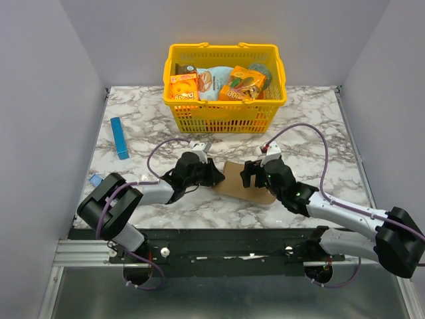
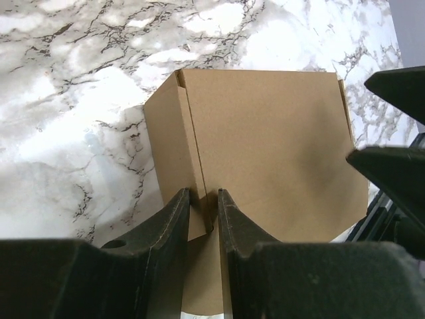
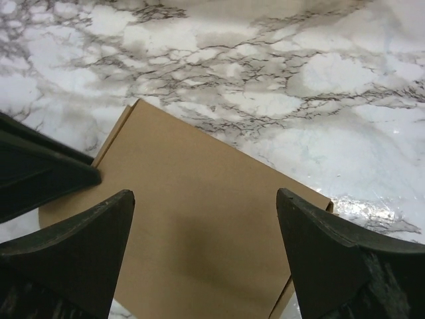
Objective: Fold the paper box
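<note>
Marble table (image 1: pixel 319 113): yellow basket (image 1: pixel 226 114), blue box (image 1: pixel 119 137), paper box (image 1: pixel 234 181).

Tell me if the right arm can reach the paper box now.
Likely yes: the open right gripper hangs over the paper box, nothing between them; the left gripper only pinches its left flap.

Black-grey arms (image 1: pixel 158 192); purple cables (image 1: pixel 323 143)

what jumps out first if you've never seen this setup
The bright yellow basket of snack packs at the far edge of the marble table grabs the eye first. Then the plain brown paper box in the middle, with the left gripper pinching its flap and the right gripper open over it.
</note>
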Robot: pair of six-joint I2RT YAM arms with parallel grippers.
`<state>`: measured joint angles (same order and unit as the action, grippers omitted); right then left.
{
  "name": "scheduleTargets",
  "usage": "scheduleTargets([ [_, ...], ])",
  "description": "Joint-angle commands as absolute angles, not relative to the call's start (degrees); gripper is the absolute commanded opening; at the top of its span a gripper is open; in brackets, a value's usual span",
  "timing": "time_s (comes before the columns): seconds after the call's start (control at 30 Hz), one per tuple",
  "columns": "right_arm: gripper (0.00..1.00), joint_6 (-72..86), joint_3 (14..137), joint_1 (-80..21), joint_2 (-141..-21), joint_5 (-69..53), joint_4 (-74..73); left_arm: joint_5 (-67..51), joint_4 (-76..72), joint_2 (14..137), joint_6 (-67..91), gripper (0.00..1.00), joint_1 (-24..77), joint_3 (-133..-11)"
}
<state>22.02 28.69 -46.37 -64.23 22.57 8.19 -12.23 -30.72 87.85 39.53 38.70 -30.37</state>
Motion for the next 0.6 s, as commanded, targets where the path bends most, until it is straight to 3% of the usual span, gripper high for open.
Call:
scheduleTargets([
  [0.0,0.95,9.87,32.34,-46.32,-62.58,10.66,0.18,-10.11,-22.86,88.42,34.02,0.30,38.67,-31.02],
  [0.07,0.96,5.03,33.22,-46.58,-62.58,1.53,-0.62,-10.11,-21.63,88.16,32.18,0.34,38.58,-32.77],
  [0.2,0.97,1.15,38.13,-46.76,-66.96,-4.22,-3.33,-10.37,-19.87,84.92,31.03,0.68,37.27,-34.54],
  [0.3,0.98,-1.21,42.70,-47.63,-70.83,-1.32,-7.99,-10.11,-17.94,81.23,29.72,0.82,35.69,-35.24],
  [0.57,0.99,-11.94,45.44,-47.81,-73.38,2.54,-13.09,-10.37,-14.15,73.39,27.69,0.87,30.94,-31.91],
])
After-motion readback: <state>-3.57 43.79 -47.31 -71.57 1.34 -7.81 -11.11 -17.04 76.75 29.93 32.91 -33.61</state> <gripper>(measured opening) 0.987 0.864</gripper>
